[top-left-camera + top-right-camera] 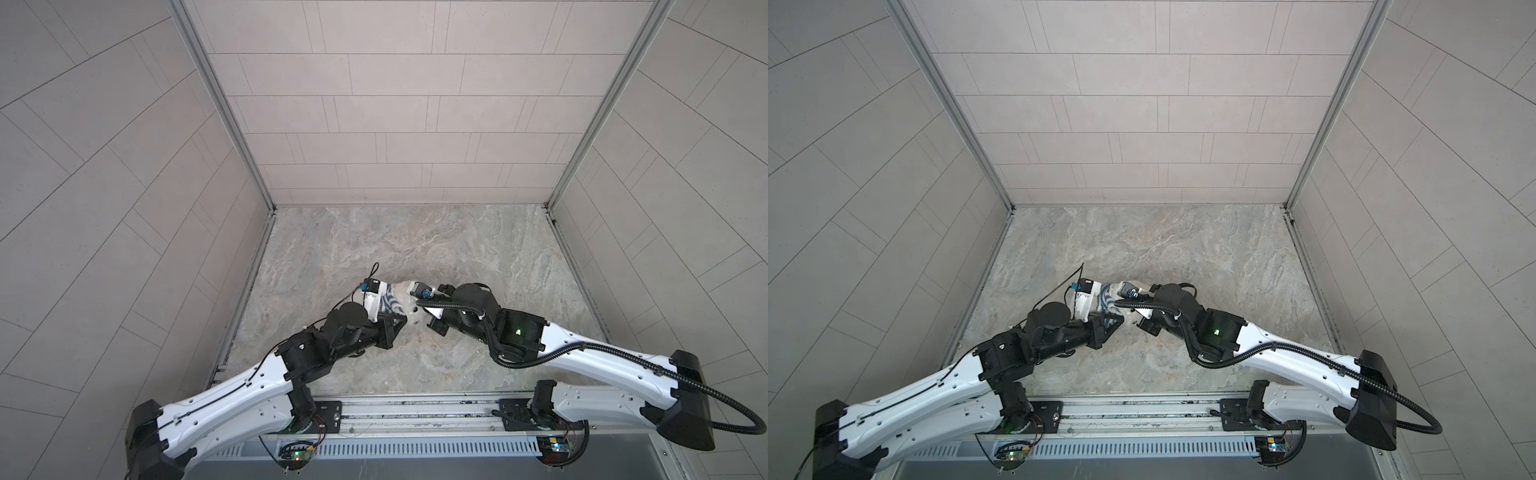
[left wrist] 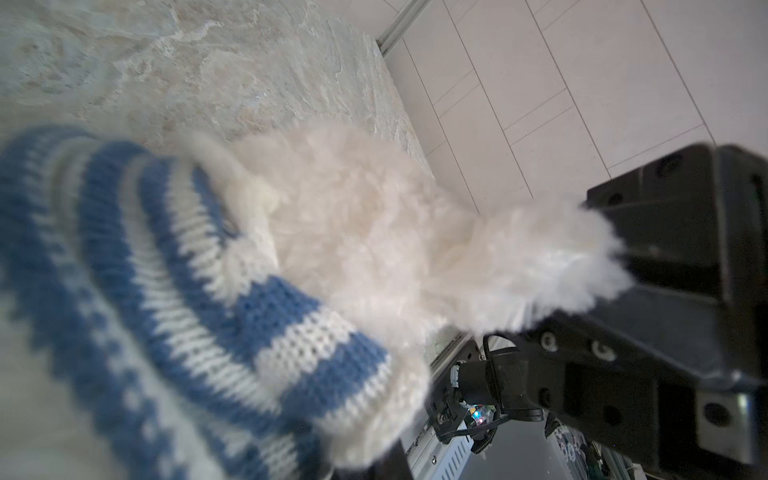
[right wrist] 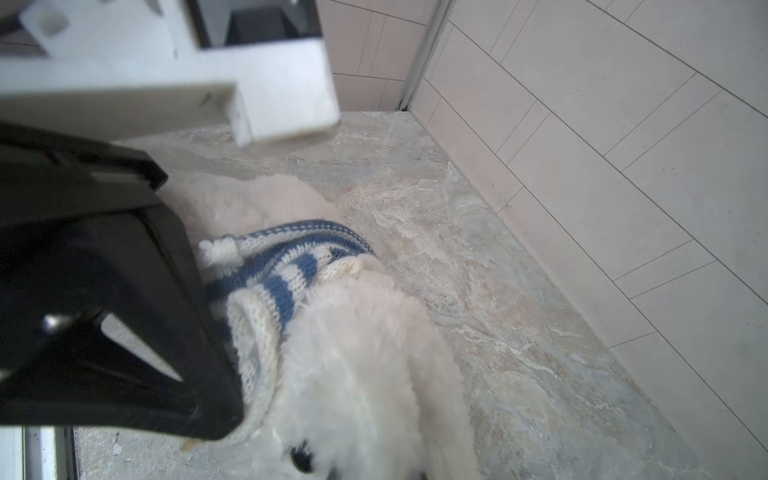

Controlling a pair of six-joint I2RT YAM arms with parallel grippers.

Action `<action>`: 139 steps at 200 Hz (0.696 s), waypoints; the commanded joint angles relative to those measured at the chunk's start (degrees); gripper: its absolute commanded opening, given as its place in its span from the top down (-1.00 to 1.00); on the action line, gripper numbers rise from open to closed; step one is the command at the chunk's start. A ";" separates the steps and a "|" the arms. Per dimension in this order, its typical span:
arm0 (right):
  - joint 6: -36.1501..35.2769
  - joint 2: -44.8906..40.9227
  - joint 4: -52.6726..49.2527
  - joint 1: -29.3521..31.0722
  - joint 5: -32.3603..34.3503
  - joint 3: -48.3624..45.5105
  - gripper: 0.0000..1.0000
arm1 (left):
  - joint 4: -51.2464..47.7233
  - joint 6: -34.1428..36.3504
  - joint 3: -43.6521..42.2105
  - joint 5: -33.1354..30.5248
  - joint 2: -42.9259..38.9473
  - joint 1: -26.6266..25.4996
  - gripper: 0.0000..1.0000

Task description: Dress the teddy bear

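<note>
The teddy bear (image 1: 402, 296) (image 1: 1116, 300) lies on the stone-patterned floor between my two grippers. A blue-and-white striped shirt (image 2: 216, 291) (image 3: 282, 270) is bunched round its body. In the right wrist view the bear's fluffy white head (image 3: 365, 374) with a dark eye sticks out of the knit, and more fur shows beyond the stripes. My left gripper (image 1: 397, 327) (image 1: 1112, 326) is shut on the shirt's edge, its jaws mostly hidden under the knit. My right gripper (image 1: 429, 324) (image 1: 1140, 324) is shut on the fur of the bear's head (image 2: 582, 257).
Tiled walls with metal corner rails (image 1: 232, 124) close in the floor on three sides. A metal base rail (image 1: 415, 411) with both arm mounts runs along the near edge. A black cable (image 1: 540, 357) loops beside the right arm.
</note>
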 commanded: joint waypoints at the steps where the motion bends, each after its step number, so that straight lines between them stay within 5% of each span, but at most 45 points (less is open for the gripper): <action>1: 6.25 -0.86 4.58 -1.10 3.52 1.82 1.00 | 2.17 3.66 -0.12 4.14 1.43 -2.95 1.00; 77: 12.44 -4.59 4.92 -2.74 9.49 2.14 1.00 | -0.22 2.34 -8.31 -1.96 -8.21 -4.71 1.00; 139: 9.23 -4.53 8.41 -0.22 5.05 1.40 1.00 | 9.43 2.04 -8.07 -1.90 -2.47 -4.69 1.00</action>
